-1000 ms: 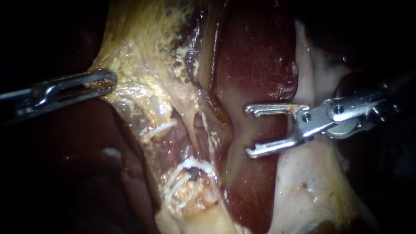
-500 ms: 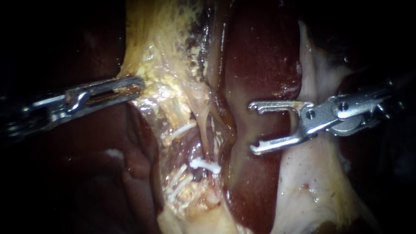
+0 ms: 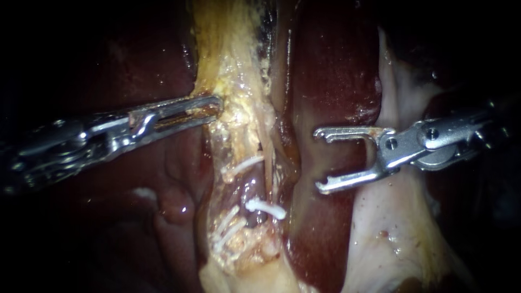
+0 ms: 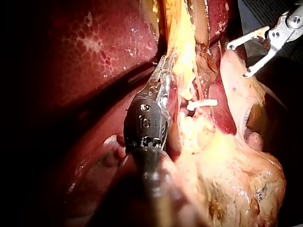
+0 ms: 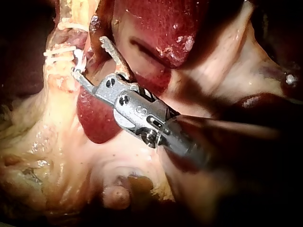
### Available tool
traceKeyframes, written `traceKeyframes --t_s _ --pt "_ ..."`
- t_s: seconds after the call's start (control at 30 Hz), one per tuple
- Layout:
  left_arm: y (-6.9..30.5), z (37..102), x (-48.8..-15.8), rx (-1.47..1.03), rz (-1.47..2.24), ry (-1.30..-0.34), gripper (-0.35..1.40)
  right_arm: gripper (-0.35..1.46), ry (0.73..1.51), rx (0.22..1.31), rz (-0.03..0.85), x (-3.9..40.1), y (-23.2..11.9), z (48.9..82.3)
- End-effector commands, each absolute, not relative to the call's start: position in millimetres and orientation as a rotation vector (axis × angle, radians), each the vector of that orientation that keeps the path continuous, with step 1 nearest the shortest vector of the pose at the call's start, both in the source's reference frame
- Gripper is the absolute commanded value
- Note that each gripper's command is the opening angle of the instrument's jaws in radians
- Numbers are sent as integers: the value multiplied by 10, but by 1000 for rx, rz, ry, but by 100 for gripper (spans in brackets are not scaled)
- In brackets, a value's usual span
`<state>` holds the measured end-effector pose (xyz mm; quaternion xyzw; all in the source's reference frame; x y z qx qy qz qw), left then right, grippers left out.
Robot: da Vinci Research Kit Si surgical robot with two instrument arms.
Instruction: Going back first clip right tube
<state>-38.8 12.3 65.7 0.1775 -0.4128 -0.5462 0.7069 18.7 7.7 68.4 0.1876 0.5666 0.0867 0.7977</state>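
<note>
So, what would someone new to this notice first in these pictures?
Most striking is the right tool, its jaws wide open and empty, hanging over the dark red liver right of centre. Next come the white clips lying crosswise in the middle, below the left tool, whose jaws are shut on the yellow tissue.
</note>
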Motion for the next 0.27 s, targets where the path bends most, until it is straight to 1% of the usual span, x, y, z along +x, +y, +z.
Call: traceKeyframes --t_s 0.03,0.27 --pt "122 657 -388 395 -1211 -919 -35 60 1216 403 186 188 77 684" --pt "122 657 -388 395 -1207 -920 -35 60 1216 403 187 188 78 684"
